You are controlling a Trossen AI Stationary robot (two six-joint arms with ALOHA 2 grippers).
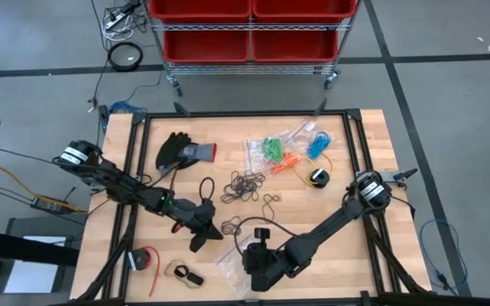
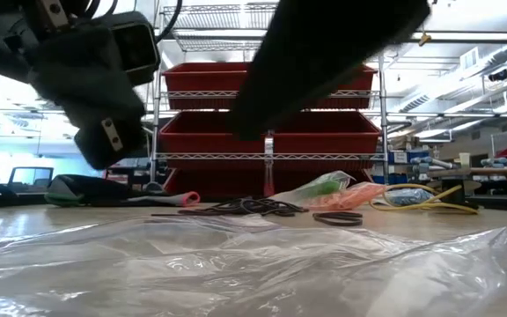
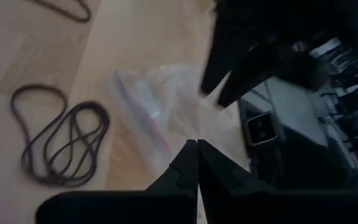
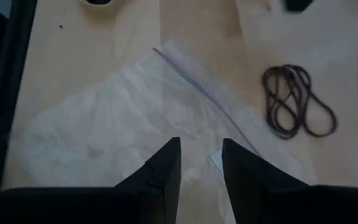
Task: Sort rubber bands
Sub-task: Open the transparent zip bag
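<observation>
A loose pile of black rubber bands (image 1: 245, 185) lies mid-table, with single black loops (image 1: 270, 202) around it. Green (image 1: 270, 149), orange (image 1: 287, 160) and blue (image 1: 317, 144) rubber bands lie in clear bags farther back. A flat clear zip bag (image 4: 123, 118) lies at the near edge. My right gripper (image 4: 201, 158) hangs open just above that bag, fingers slanting down on one side of its zip strip. My left gripper (image 3: 196, 149) is shut and empty, above the bag's left corner (image 3: 148, 106), beside two black loops (image 3: 61, 140).
A black glove (image 1: 177, 151) lies far left. A yellow cable with a black part (image 1: 317, 177) lies right of the bags. A red tape roll (image 1: 143, 259) and a small dark clip (image 1: 190, 276) sit near left. Black frame rails (image 1: 130, 170) run along the table's sides.
</observation>
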